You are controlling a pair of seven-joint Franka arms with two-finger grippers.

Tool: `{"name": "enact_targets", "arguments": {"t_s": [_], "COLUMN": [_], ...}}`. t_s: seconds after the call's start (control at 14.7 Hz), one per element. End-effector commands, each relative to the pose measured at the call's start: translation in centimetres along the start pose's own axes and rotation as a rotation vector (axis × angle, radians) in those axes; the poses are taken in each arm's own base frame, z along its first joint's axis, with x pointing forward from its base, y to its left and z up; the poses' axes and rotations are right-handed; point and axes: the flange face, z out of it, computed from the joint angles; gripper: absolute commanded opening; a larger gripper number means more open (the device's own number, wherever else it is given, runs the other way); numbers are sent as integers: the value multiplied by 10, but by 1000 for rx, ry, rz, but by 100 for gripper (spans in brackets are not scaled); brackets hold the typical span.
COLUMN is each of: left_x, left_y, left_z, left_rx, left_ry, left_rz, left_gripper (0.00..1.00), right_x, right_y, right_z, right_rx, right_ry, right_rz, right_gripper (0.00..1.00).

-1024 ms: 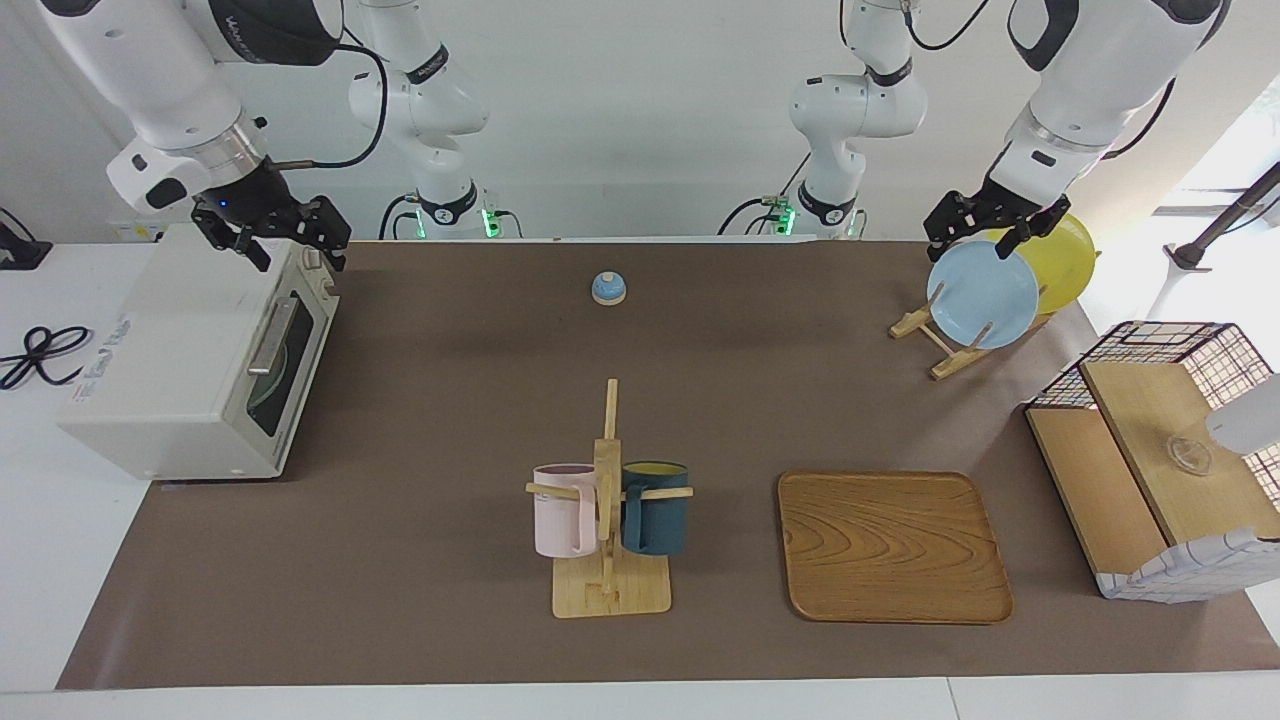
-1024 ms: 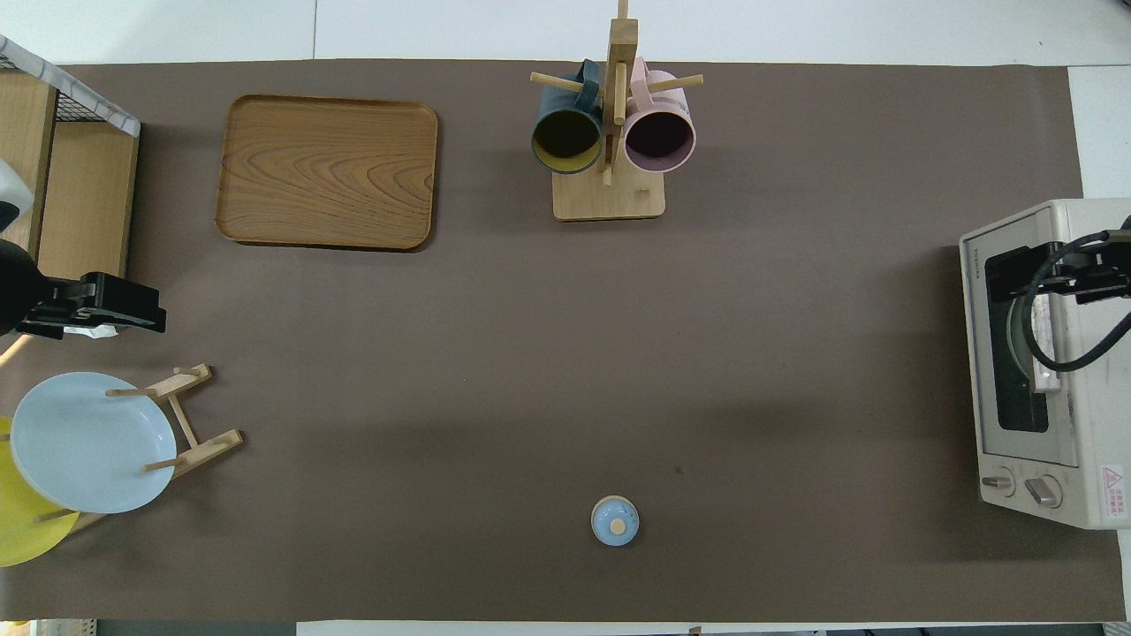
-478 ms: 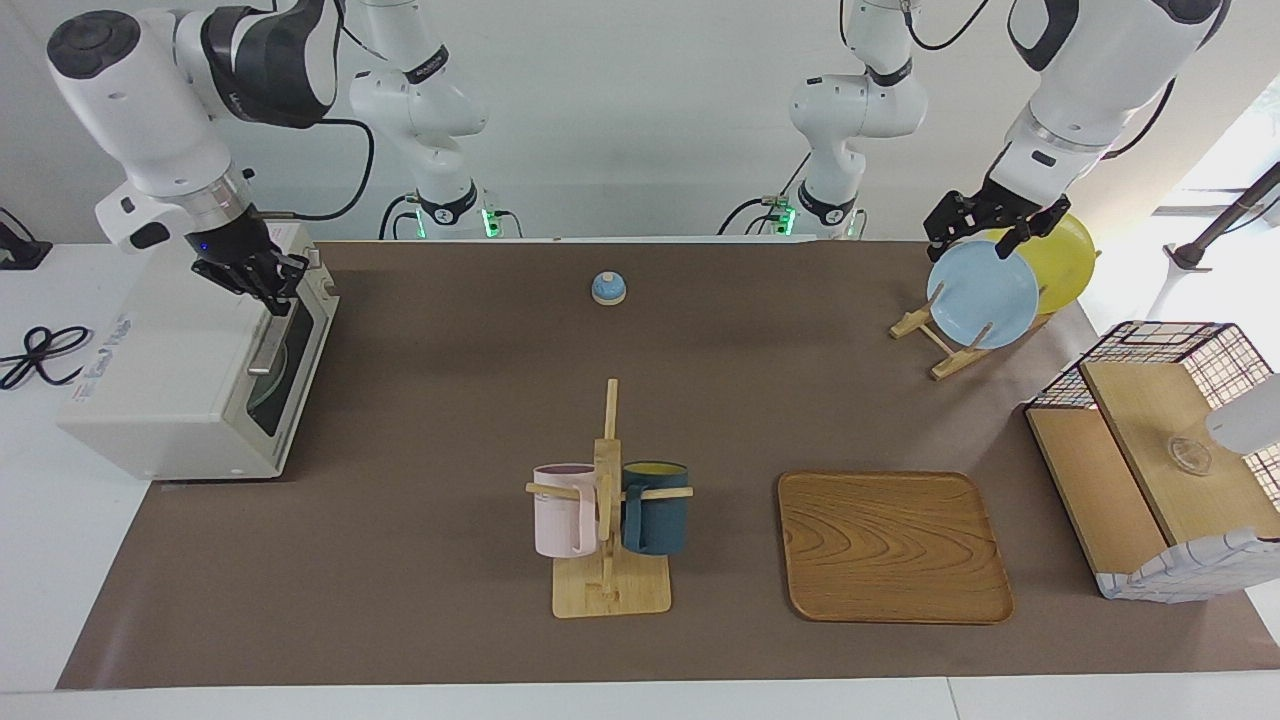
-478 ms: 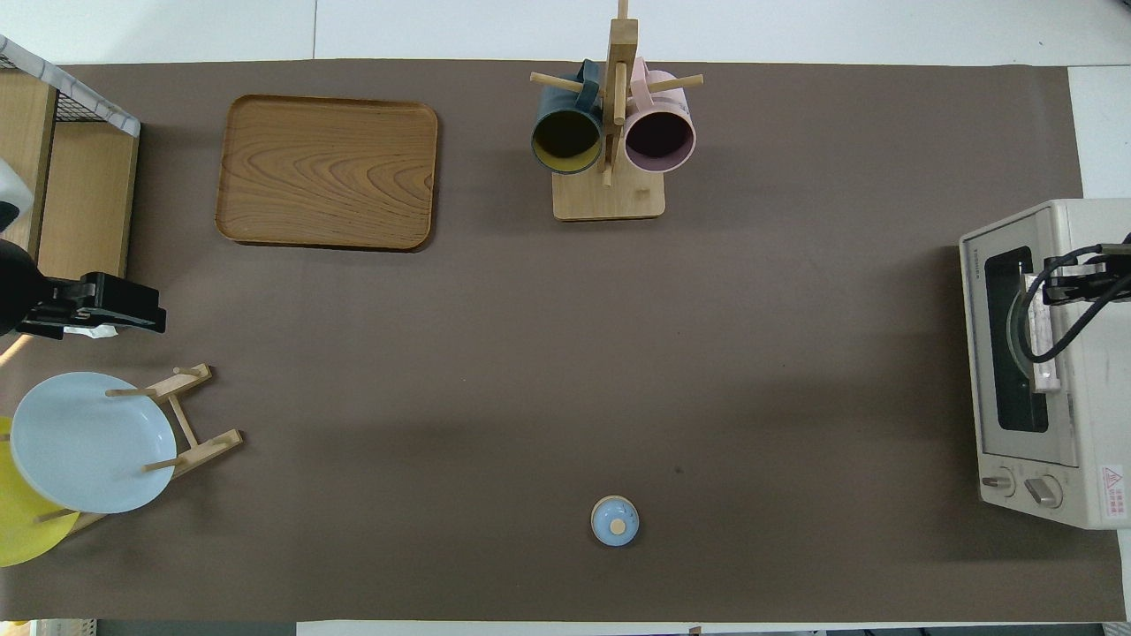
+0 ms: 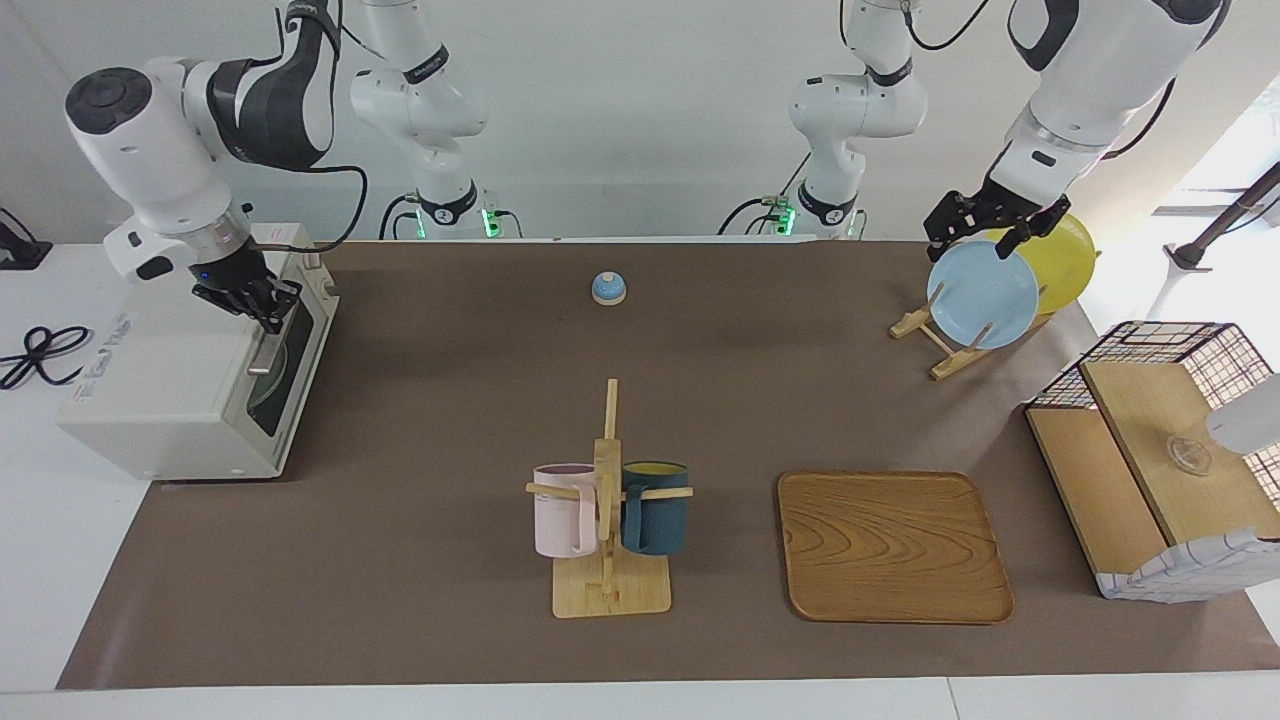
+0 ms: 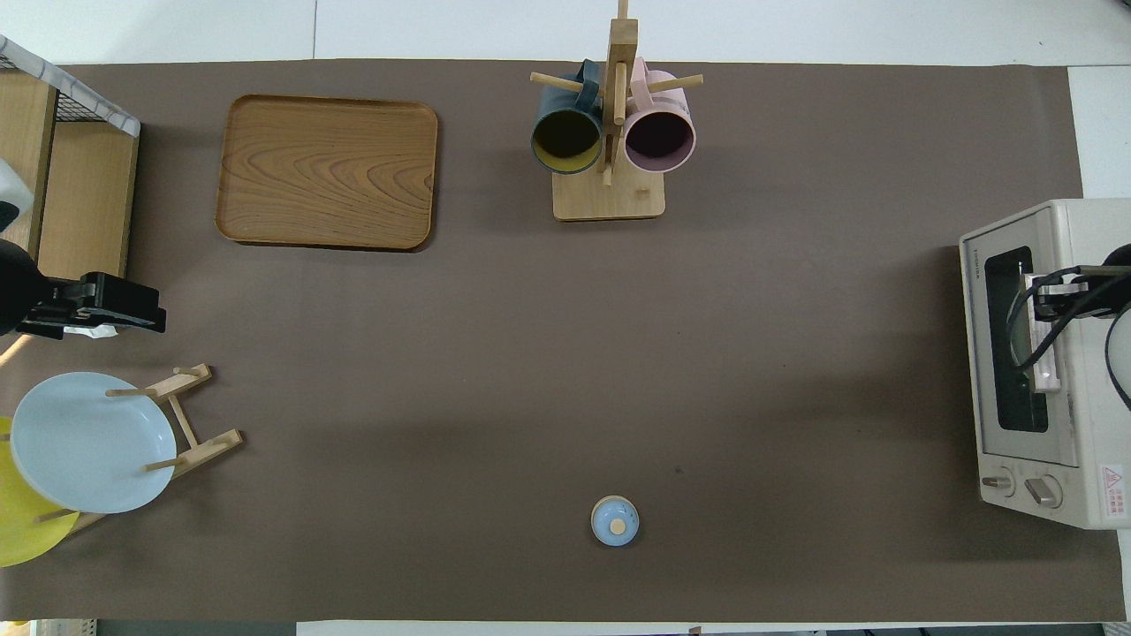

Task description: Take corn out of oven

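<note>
The cream-white oven (image 5: 170,380) stands at the right arm's end of the table, its dark glass door closed; it also shows in the overhead view (image 6: 1087,424). The corn is hidden; only a round greenish shape shows through the glass. My right gripper (image 5: 262,305) is down at the end of the metal door handle (image 5: 268,350) that lies farther from the robots, and in the overhead view (image 6: 1043,300) it sits on the bar (image 6: 1045,353). My left gripper (image 5: 985,238) waits open and empty above the plate rack.
A blue plate (image 5: 982,295) and a yellow plate (image 5: 1065,260) stand in a wooden rack. A mug rack (image 5: 610,510) with a pink and a dark blue mug, a wooden tray (image 5: 893,545), a small blue bell (image 5: 608,288) and a wire-framed wooden shelf box (image 5: 1160,450) are on the mat.
My right gripper turned and came down from above the oven's top edge to the door handle. The oven door has stayed closed. The left arm has not moved.
</note>
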Motion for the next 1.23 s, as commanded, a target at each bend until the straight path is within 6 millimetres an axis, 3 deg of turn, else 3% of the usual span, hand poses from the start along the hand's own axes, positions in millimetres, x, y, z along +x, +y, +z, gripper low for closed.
{"name": "enact_targets", "arguments": {"t_s": [0.0,0.14,0.61,1.16], "left_x": [-1,-1,-1,-1], "left_y": [-3,-3,-3,-3], "left_z": [-4,-4,-4,-4], "left_rx": [14,14,14,14], "left_ry": [-6,-6,-7,-6], "left_rz": [-1,-1,-1,-1], "left_gripper": [100,100,100,100], "right_x": [-3,-6,-8,-9], "right_y": [14,14,12,7], "right_z": [12,24,35,37], "right_rx": [-15,-13,-10,33], "right_ry": [19,9,-3,-8], "right_rz": [4,3,3,19], "right_gripper": [0,0,0,0]}}
